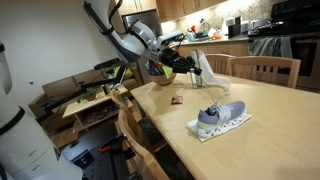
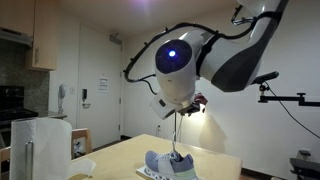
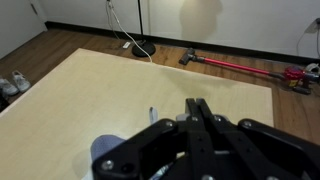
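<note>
Your fingers (image 3: pixel 205 115) pressed tight together, pinching thin lace (image 2: pixel 176 135). Your gripper (image 2: pixel 177 112) hangs high over table (image 1: pixel 260 100). Lace runs straight down to blue shoe (image 1: pixel 220 118). Shoe sits on white sheet (image 1: pixel 200 130), by table edge nearest camera in an exterior view. Small red thing (image 1: pixel 177 100) lies apart from shoe.
</note>
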{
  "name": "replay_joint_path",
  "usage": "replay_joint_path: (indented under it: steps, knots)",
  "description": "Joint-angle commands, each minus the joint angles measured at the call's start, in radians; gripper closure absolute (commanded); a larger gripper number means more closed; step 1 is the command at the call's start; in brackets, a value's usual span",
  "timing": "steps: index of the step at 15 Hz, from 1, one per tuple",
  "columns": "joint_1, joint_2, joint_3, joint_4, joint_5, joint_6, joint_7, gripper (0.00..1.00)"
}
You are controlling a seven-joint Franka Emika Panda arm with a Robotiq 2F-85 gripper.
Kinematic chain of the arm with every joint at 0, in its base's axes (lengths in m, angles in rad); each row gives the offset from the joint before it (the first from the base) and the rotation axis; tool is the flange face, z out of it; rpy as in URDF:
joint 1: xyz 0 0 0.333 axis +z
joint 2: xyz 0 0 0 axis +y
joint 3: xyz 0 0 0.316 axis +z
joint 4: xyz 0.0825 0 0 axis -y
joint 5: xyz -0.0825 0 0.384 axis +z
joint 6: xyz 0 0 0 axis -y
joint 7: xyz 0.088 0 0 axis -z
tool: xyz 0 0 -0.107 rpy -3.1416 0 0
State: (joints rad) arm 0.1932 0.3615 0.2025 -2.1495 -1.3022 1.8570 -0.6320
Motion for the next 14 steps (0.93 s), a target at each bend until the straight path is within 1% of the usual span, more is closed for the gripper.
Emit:
replay_joint_path:
  steps: [1,6,14]
  knots:
    - [-0.001,-0.119,0.012,-0.075,-0.005,-0.002,0.08,0.99]
    - [0.008,-0.24,0.022,-0.145,-0.014,-0.011,0.17,0.99]
    - [0.042,-0.439,0.046,-0.277,-0.024,-0.028,0.305,0.99]
